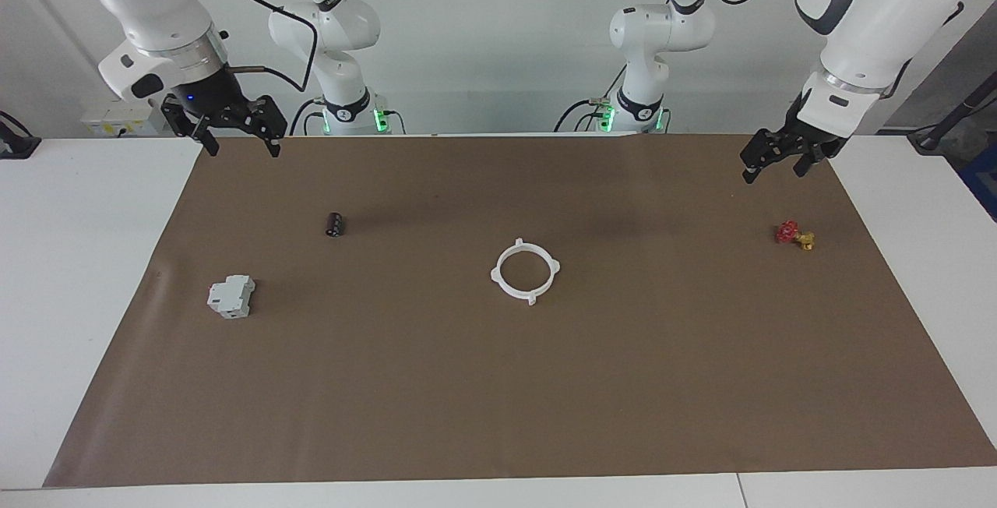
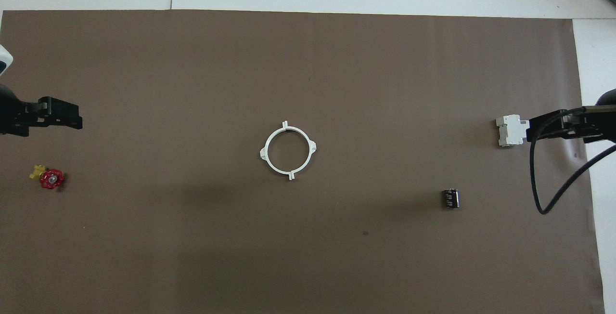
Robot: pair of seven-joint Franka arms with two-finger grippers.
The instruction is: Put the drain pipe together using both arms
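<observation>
**Thin ring on the mat: handling and grip points**

The drain pipe [image 1: 526, 271], a thin white ring with four small outward tabs, is lying flat at the middle of the brown mat [image 1: 498, 399], its two halves looking already joined, though any seam is too fine to make out. Neither arm is touching it. The left gripper [image 1: 771, 159] is hanging with fingers apart over the mat's edge near the red-and-yellow valve [image 1: 794, 235]; the right gripper [image 1: 237, 132] is hanging likewise spread over the mat's edge at the right arm's end, near the grey-white block [image 1: 231, 296].

Judged by its slender wall, the ring is probably light and somewhat springy, so a hard pinch is likely to flex it or push the halves apart. Lying flat, it is offering little height for fingers. The tabs, or the wall just beside a tab, are appearing the soundest places to take hold, one arm per half. Smooth plastic may be slipping on the mat when nudged.
</observation>
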